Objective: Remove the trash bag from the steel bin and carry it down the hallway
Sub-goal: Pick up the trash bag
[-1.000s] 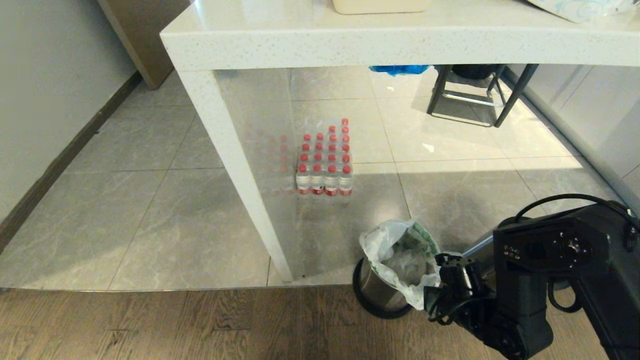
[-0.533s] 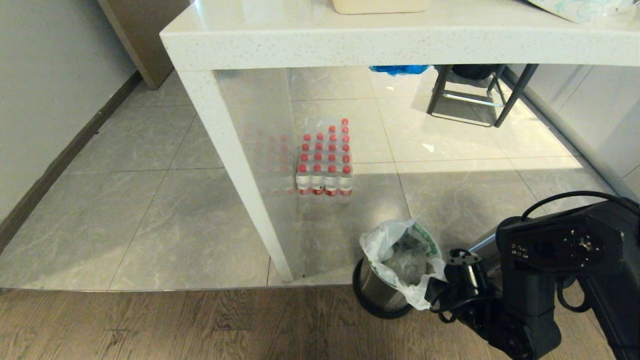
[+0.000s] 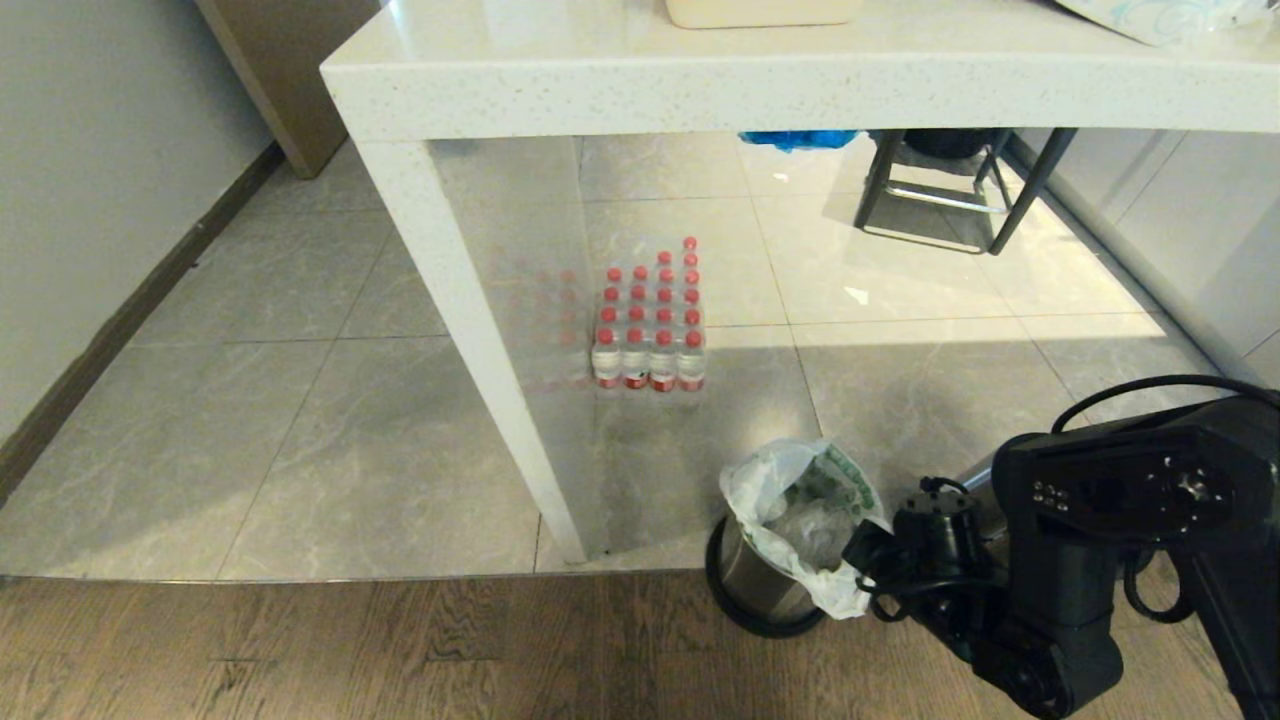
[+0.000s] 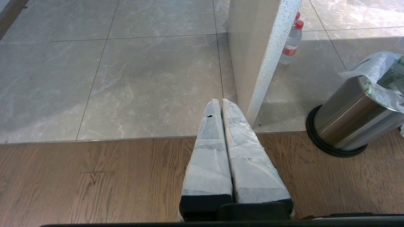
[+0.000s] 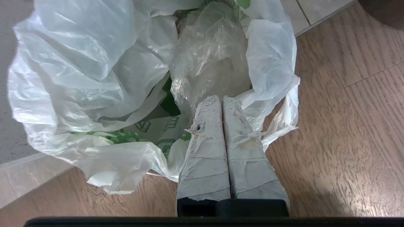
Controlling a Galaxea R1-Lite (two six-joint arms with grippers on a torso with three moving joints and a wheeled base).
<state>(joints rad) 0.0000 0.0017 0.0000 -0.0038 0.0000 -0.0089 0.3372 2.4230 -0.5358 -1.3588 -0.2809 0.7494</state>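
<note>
Trash bag, thin crinkly white plastic with green print (image 5: 94,78), lines the shiny steel bin (image 4: 344,123). Right gripper (image 5: 221,104) jaws pressed together at its rim, maybe pinching film; thin plastic could slip or tear. Left gripper (image 4: 220,104) jaws closed, empty.

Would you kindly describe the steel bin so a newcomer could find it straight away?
Look to the white stone table and follow its near leg to the floor. Beside it stands the steel bin: a shiny cylinder on a black base ring, lined with a white, green-printed trash bag.
</note>
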